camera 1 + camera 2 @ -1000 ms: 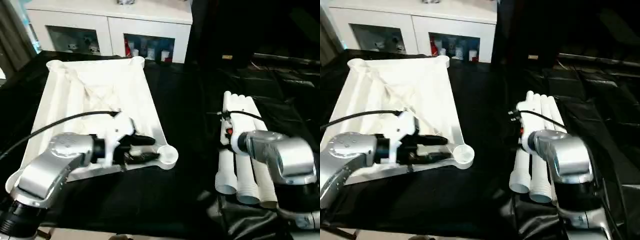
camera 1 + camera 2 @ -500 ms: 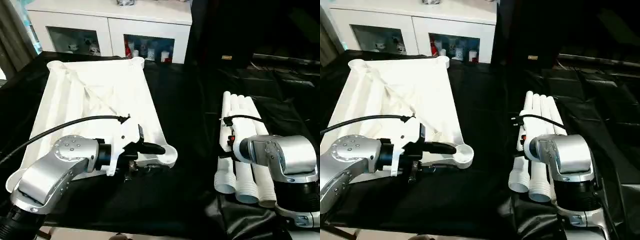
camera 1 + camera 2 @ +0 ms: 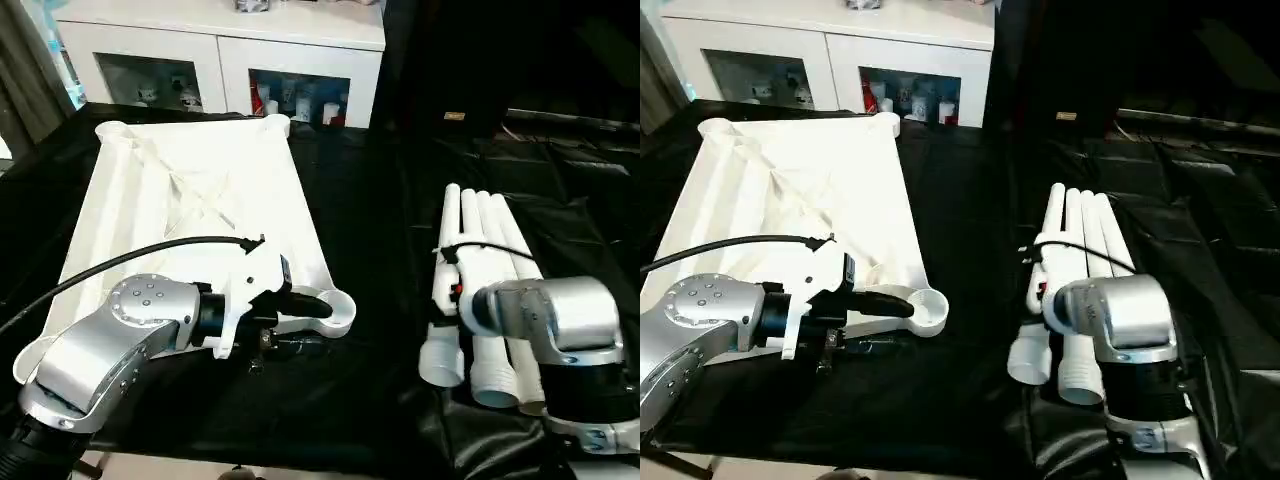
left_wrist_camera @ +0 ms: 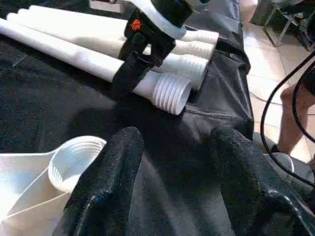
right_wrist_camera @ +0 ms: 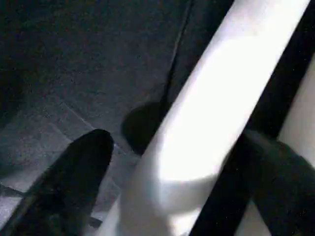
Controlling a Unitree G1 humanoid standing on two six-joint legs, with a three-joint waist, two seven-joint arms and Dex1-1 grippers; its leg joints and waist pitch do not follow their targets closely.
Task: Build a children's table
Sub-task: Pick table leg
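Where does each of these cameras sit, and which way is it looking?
Head views, two eyes: look forward and down over both silver forearms at the tabletop and the legs.
Left wrist view: looks along the left claw, open, past the corner socket to the legs' threaded ends.
Right wrist view: close over one leg, between the right claw's fingers.
Shared: the legs and the right claw show in the left wrist view too.

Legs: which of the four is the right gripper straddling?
The leg at the tabletop side of the bundle. The right gripper has a finger either side of it, and its threaded end sits farther back than the other three.
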